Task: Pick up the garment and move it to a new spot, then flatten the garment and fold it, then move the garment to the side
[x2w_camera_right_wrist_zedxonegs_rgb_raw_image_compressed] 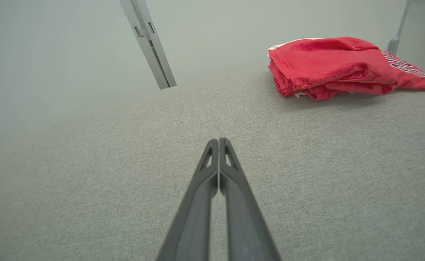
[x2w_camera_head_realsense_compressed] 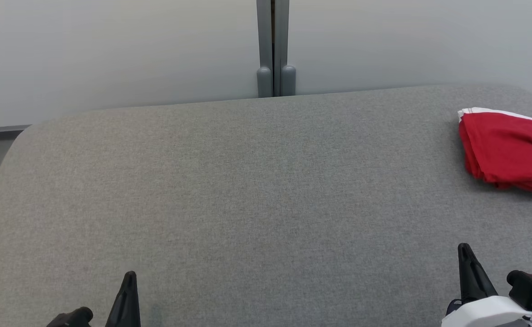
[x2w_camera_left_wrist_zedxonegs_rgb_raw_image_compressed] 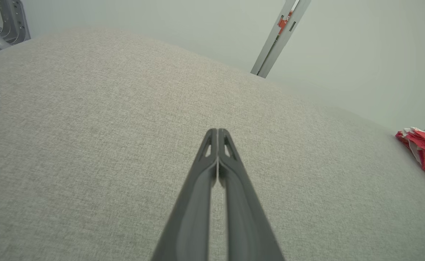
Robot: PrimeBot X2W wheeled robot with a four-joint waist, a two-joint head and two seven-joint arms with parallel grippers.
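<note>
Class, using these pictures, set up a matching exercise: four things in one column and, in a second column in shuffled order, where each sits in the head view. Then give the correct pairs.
Things
1. garment
2. left claw
3. right claw
4. grey post

Places in the head view
A. bottom left, above the table
B. top middle, behind the table's far edge
C. far right, lying folded on the table
D. bottom right, above the table

Pairs: 1-C, 2-A, 3-D, 4-B
</note>
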